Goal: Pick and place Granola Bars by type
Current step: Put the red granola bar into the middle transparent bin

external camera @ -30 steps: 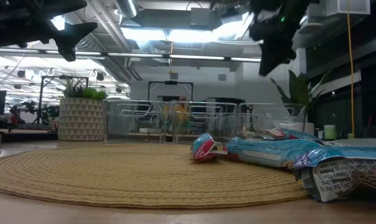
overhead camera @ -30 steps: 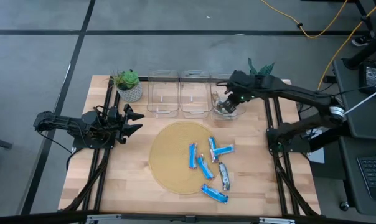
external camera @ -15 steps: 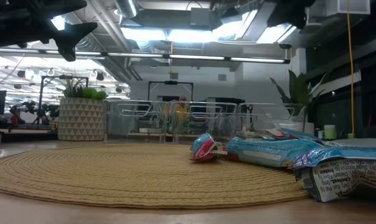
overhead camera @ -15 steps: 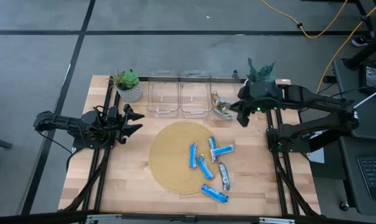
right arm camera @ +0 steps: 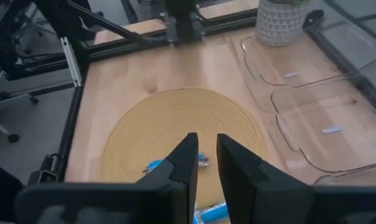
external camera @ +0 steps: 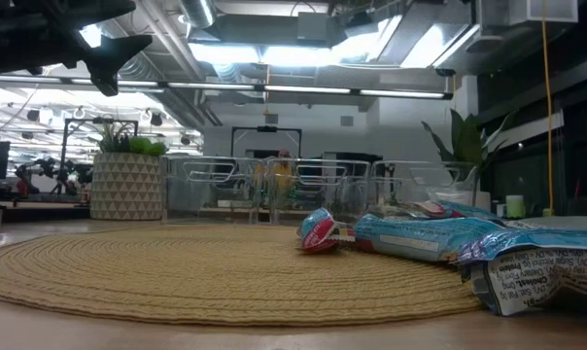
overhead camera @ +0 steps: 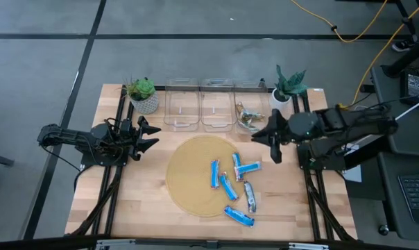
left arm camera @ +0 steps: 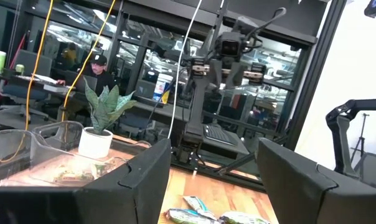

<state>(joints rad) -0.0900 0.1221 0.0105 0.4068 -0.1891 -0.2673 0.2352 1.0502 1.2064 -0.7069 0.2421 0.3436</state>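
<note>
Several blue granola bars (overhead camera: 227,186) and one silvery bar (overhead camera: 250,196) lie on the right part of the round woven mat (overhead camera: 192,173) and just past its rim. More silvery green-brown bars (overhead camera: 247,118) lie in the right-hand clear bin (overhead camera: 250,94). My right gripper (overhead camera: 258,137) hovers high, right of the mat and near that bin. It points toward the table's left, and its fingers (right arm camera: 187,163) stand a narrow gap apart, holding nothing. My left gripper (overhead camera: 157,136) waits open and empty left of the mat.
Two more clear bins (overhead camera: 182,104) (overhead camera: 216,104) stand in a row at the far edge. A potted plant (overhead camera: 143,96) stands to their left and another (overhead camera: 289,85) to their right. Bare wood lies left of and in front of the mat.
My right gripper has left the right-hand bin. It has gone up out of the low view and toward the table's near edge, and now points left over the table. The silvery bars stay in the bin. The bars on the mat have not moved.
</note>
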